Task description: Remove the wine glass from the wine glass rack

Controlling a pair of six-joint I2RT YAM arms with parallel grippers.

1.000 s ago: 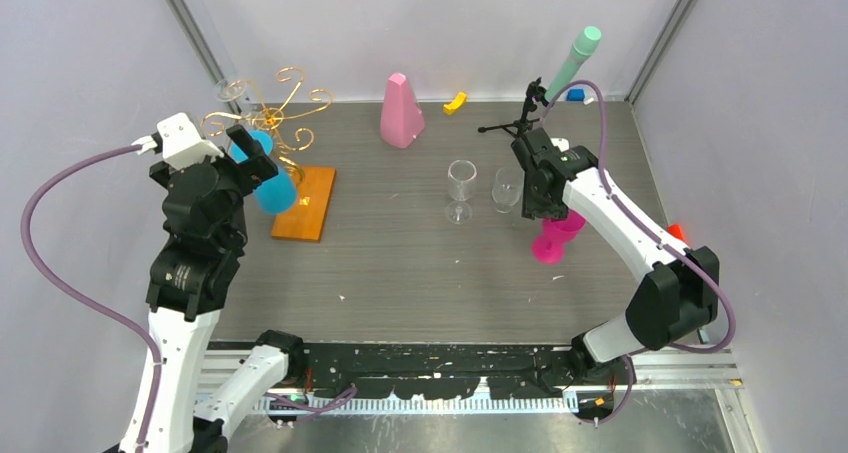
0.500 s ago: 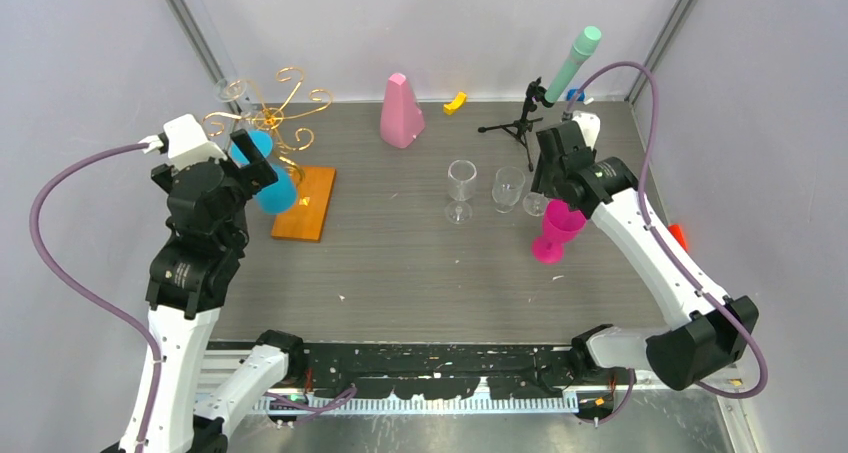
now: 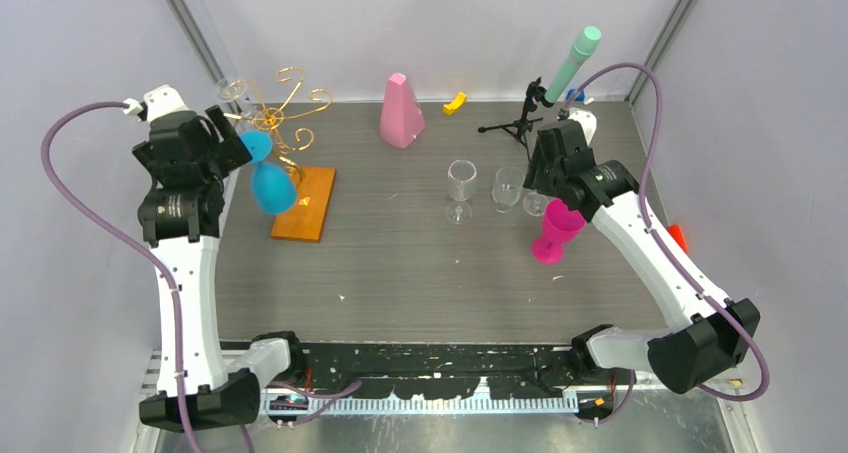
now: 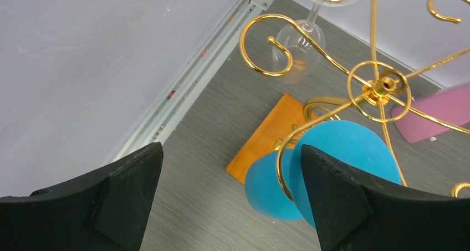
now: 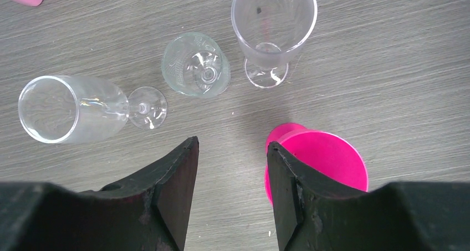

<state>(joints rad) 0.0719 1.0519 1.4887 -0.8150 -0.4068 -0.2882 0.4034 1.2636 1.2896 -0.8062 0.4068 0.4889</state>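
The wine glass rack is gold wire [image 3: 291, 101] on an orange-brown wooden base [image 3: 310, 205]. It also shows in the left wrist view [image 4: 377, 85]. A blue wine glass [image 3: 270, 183] hangs upside down from one curled arm, and its foot and bowl show in the left wrist view [image 4: 343, 151]. A clear wine glass [image 3: 232, 90] hangs at the rack's far left [image 4: 296, 43]. My left gripper [image 3: 232, 141] [image 4: 230, 148] is open, high beside the rack, with its right finger next to the blue glass's foot. My right gripper [image 3: 543, 188] [image 5: 231, 146] is open and empty above the table.
A pink glass [image 3: 553, 233] [image 5: 324, 157] stands just in front of my right gripper. Three clear glasses [image 5: 274, 29] stand on the table beyond it. A pink cone [image 3: 401, 111], a black tripod with a mint tube [image 3: 560, 78] and a yellow piece [image 3: 456, 101] are at the back.
My left arm has come down a little and swung left and back, and the blue glass now hangs more upright. My right gripper lifted away from the pink glass in the last second.
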